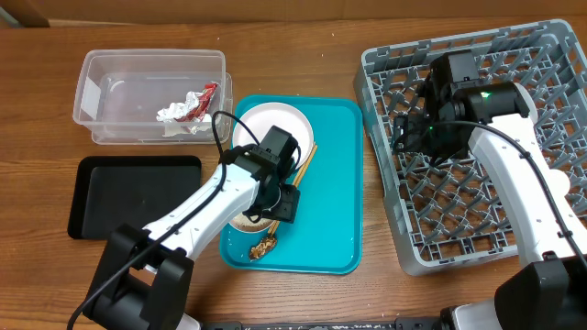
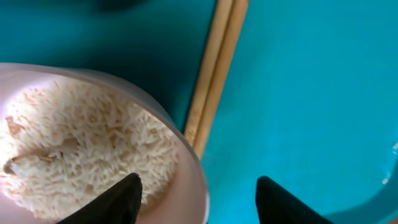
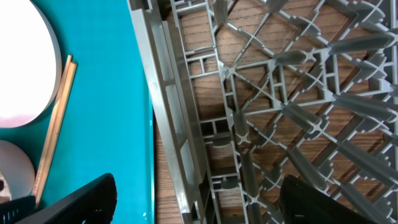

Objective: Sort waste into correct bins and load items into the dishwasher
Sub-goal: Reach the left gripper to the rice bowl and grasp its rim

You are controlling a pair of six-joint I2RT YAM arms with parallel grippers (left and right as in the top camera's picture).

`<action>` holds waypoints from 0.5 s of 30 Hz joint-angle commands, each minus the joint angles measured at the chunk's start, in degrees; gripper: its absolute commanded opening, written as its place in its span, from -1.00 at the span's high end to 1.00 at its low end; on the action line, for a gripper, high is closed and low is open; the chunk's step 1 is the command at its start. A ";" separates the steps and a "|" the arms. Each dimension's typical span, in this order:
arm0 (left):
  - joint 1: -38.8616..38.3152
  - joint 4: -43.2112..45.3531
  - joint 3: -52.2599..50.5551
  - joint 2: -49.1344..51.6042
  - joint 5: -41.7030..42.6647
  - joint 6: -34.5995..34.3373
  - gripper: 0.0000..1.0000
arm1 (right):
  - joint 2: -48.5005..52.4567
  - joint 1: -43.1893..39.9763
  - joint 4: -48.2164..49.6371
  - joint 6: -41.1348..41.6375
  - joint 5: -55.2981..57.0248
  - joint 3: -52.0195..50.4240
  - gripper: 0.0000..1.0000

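Observation:
A pale bowl holding white rice sits on the teal tray. My left gripper is open and straddles the bowl's rim, one finger over the rice and one outside; from overhead it hides most of the bowl. Wooden chopsticks lie beside a white plate, and they also show in the left wrist view. A brown food scrap lies at the tray's front. My right gripper is open and empty over the left wall of the grey dish rack.
A clear tub at the back left holds a crumpled white napkin and a red-and-white wrapper. A black tray lies in front of it. The dish rack fills the right side; white dishes show in it, partly hidden by my right arm.

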 commanded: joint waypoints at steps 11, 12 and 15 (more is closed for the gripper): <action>-0.42 2.93 -1.53 -0.13 -4.00 -1.68 0.22 | 0.04 -0.07 -0.09 -0.09 -0.02 0.28 -0.72; -0.42 2.95 -1.62 -0.13 -4.00 -1.68 0.23 | 0.04 -0.07 -0.09 -0.09 -0.02 0.28 -0.72; -0.42 3.21 -1.97 -0.13 -3.98 -1.70 0.24 | 0.04 -0.07 -0.09 -0.09 -0.02 0.28 -0.72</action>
